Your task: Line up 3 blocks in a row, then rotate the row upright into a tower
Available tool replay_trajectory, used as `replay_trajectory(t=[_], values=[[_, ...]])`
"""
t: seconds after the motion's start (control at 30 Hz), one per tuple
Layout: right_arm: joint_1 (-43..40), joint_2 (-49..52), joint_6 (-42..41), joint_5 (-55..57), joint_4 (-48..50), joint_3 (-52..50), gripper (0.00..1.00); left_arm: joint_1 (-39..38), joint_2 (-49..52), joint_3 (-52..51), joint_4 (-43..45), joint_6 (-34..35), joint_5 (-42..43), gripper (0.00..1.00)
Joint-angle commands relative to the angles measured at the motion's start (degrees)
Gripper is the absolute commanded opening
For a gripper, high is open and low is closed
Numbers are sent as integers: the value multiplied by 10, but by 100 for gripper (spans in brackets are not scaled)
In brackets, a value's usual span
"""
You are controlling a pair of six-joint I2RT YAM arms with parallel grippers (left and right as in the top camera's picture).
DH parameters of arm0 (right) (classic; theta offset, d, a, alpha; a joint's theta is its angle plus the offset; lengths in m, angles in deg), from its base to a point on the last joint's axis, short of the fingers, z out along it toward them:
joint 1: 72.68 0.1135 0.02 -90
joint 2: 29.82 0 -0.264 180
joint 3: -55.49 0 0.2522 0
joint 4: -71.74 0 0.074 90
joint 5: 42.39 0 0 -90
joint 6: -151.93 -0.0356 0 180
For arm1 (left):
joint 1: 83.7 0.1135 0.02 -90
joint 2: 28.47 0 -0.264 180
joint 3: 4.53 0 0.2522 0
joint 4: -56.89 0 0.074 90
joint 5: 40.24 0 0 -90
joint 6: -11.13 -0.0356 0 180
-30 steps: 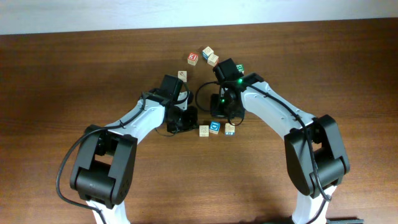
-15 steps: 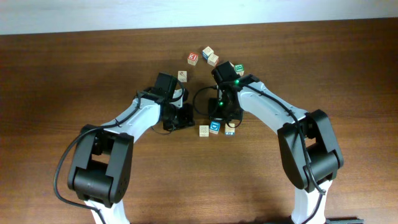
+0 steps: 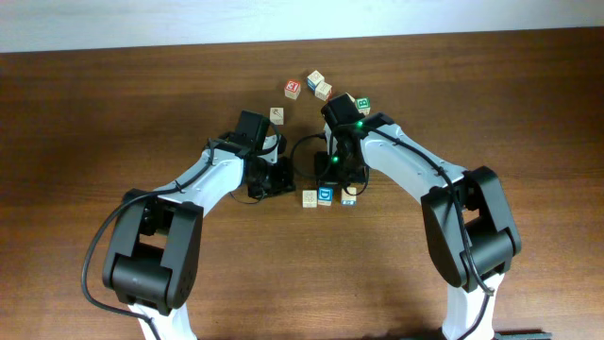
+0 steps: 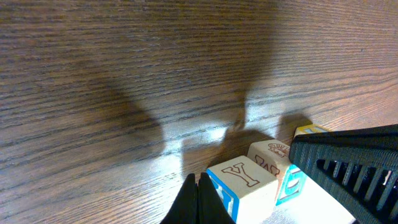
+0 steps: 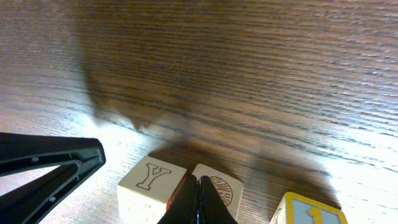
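The right gripper (image 5: 199, 200) is pressing its fingers together, tips pointing at the seam between the Y block (image 5: 149, 182) and the round-print block (image 5: 219, 186). A blue-edged block (image 5: 308, 214) is sitting just right of them; the left gripper (image 5: 93, 158) is protruding from the left.

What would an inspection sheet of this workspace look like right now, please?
Surface: brown wood-grain table, with arm shadows on it.
Job's things: Y block, middle block and end block sit close together in a row, flat on the table.
Clutter: loose blocks further back, including a red-faced block and a green-faced block.
Grippers: left gripper, jaws shut and empty, beside the Y block; right gripper, jaws shut, tips at the gap between the Y block and the middle block; contact cannot be told.
Cables: black cable loops beside the left arm's base.
Surroundings: white wall behind the table.
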Motion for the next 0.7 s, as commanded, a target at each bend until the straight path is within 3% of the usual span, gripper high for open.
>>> replay_trajectory(t=[0.0,0.67], values=[[-2,4,9,-10,-2,10,4,2,4,-2,0,5,-2,0],[-1,4,29,-25,3,10,4,2,4,-2,0,5,-2,0]])
